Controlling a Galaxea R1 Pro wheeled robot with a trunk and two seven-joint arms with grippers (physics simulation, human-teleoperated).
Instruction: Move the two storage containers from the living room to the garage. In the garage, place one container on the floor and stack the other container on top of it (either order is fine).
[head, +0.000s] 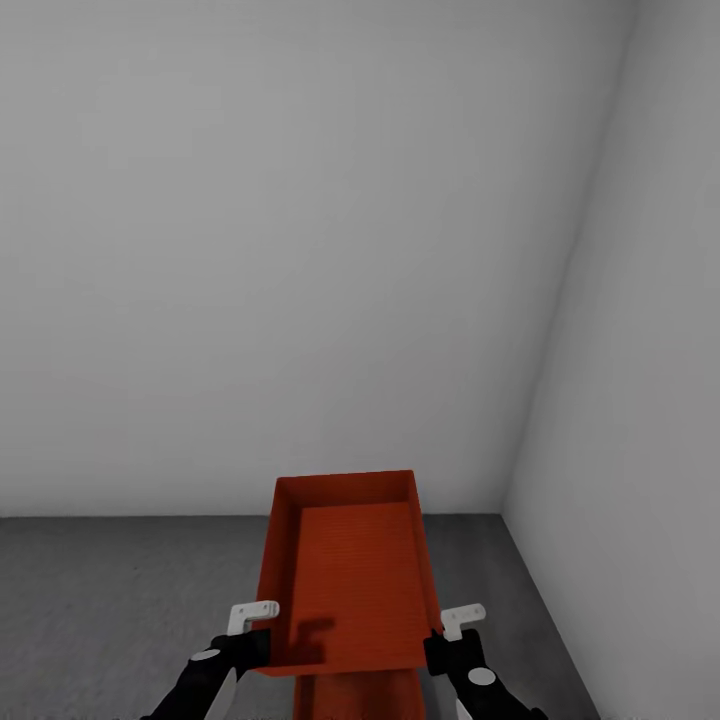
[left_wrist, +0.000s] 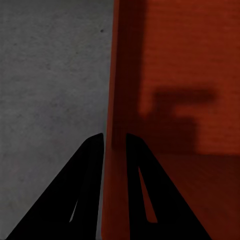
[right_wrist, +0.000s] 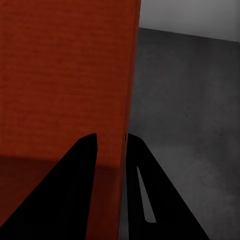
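An orange-red storage container (head: 350, 575) hangs low in front of me, held by its two long walls. My left gripper (head: 262, 640) is shut on its left wall (left_wrist: 113, 95), one finger on each side. On the opposite wall (right_wrist: 127, 90) my right gripper (head: 441, 638) is shut the same way. Just below its near end, a second orange-red container (head: 355, 695) lies on the dark grey garage floor (head: 110, 600). Whether the two containers touch cannot be told.
Plain pale grey walls (head: 300, 250) meet in a corner at the right (head: 560, 300), close behind the containers. Rough concrete floor runs open to the left, with a narrower strip on the right (head: 520, 600).
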